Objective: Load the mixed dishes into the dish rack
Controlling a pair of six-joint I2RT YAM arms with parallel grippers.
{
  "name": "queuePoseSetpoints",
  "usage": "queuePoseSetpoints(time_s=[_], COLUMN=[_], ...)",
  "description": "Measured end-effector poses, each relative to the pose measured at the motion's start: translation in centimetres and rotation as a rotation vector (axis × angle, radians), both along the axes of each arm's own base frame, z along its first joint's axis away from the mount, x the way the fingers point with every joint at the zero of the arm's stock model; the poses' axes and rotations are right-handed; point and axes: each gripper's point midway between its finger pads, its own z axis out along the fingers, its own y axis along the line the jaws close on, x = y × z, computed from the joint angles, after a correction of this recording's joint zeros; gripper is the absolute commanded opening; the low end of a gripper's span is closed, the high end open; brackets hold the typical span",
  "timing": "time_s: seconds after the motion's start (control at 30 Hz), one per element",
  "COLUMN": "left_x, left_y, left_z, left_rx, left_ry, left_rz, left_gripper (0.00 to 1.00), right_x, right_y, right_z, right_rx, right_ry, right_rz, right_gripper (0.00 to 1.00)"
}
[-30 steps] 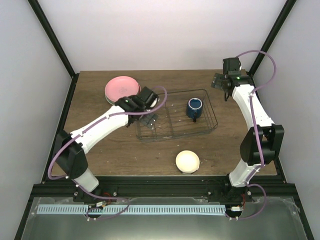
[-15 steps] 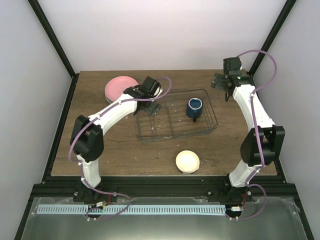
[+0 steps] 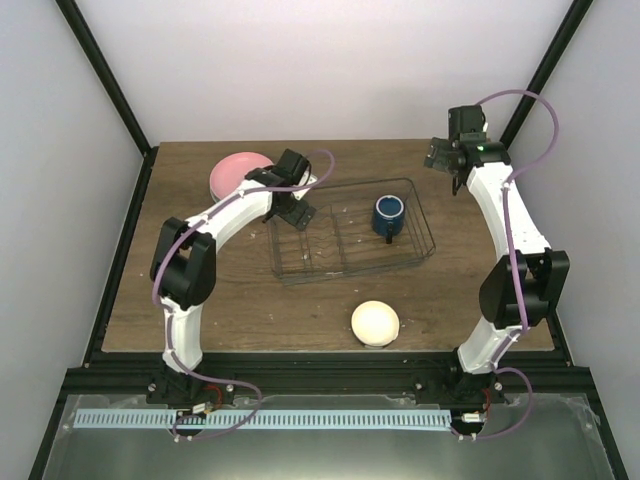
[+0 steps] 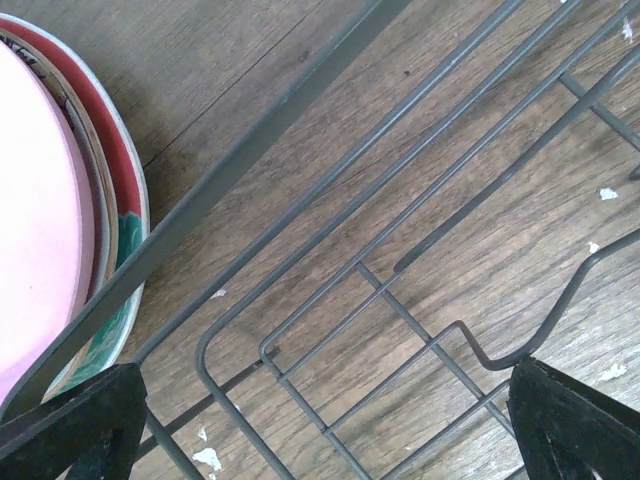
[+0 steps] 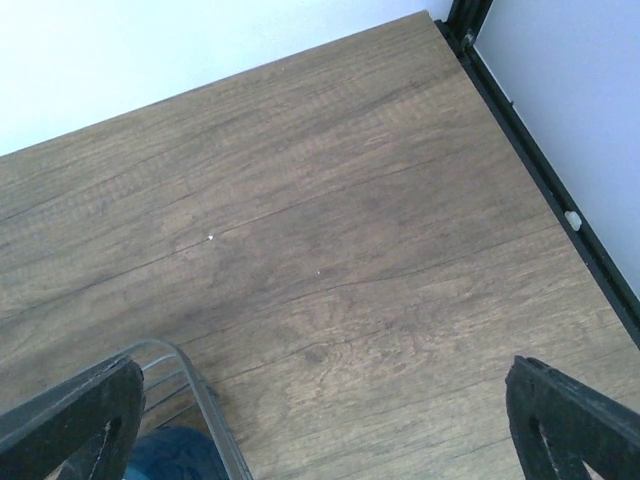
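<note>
I see left fingers [image 4: 70,425] spread over the dish rack [image 4: 250,148], pink plate [image 4: 35,220] beside one tip; right fingers [image 5: 70,415] spread over worktop [image 5: 330,220], dark blue mug [image 5: 165,455] beside one tip.

overhead, both wrists share dish rack [image 3: 345,240]

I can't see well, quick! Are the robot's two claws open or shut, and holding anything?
Left gripper: open, holding nothing, above the dish rack.
Right gripper: open, holding nothing.
</note>
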Motion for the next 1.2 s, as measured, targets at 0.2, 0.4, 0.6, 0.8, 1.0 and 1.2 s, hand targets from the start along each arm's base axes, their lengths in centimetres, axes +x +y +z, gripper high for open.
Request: queuePoseSetpoints(time_s=[0.2, 0.4, 0.6, 0.8, 1.0, 1.2], left_x=[1.9, 4.0, 5.3, 5.4, 1.8, -1.7], left_y=[0.7, 0.9, 0.4, 0.2, 0.9, 1.3], left_z=[0.3, 0.4, 0.8, 0.9, 0.6, 5.7], left_rx=[-0.03, -0.043, -0.051, -0.057, -0.092, -0.165], left_ry=[-0.006, -0.021, -0.043, -0.042, 0.012, -0.077], left_rz=[0.02, 0.036, 0.032, 0.026, 0.015, -0.016], left_gripper=[1.0, 1.0, 1.0, 1.0, 1.0, 1.0], right_x=[1.0, 1.6, 2.0, 2.2, 2.3, 2.5], right_y=[-0.1, -0.1, 0.0, 0.0, 0.0, 0.3], right_z=[0.1, -0.7, -1.6, -1.8, -1.6, -1.6], right_rx=[-0.007, -0.014, -0.019, -0.021, -0.022, -0.015], right_ry=[0.001, 0.027, 0.049, 0.056, 0.052, 0.049], right_rz=[-0.007, -0.005, -0.002, 0.0, 0.006, 0.027], right_gripper=[1.0, 1.0, 1.0, 1.0, 1.0, 1.0])
